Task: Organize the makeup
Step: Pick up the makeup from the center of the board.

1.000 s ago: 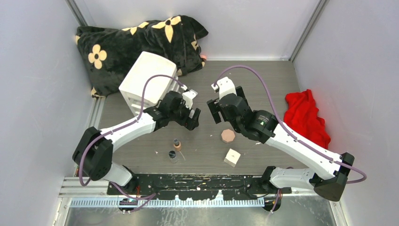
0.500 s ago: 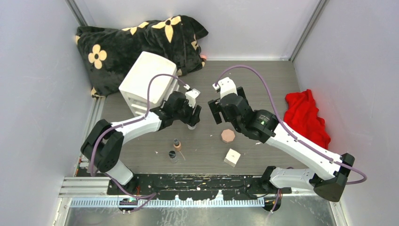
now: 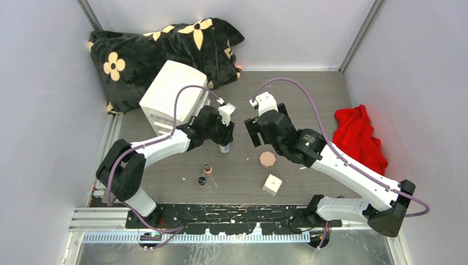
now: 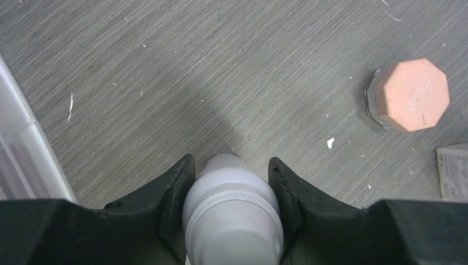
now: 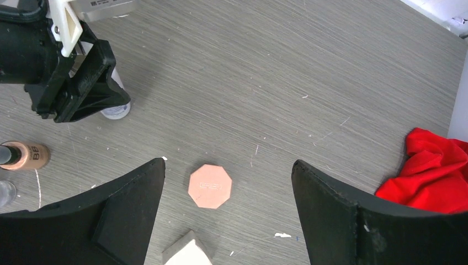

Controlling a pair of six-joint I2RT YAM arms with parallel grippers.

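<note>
2 white arms point(image 3: 160, 148) with black joints point(image 3: 306, 144) and looping purple cables point(image 3: 284, 78).

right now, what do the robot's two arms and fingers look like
Both arms match: the left arm and right arm have white shells on the long links and black joints and bases. A purple cable loops along each arm to a white wrist block. The fingers are matte black, broad and wedge-shaped, tapering to blunt tips.

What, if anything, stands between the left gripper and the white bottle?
Nothing visible does. The white bottle stands right between the fingers of the left gripper, which flank it on both sides with no gap showing. The octagonal compact lies apart, off to one side.
</note>
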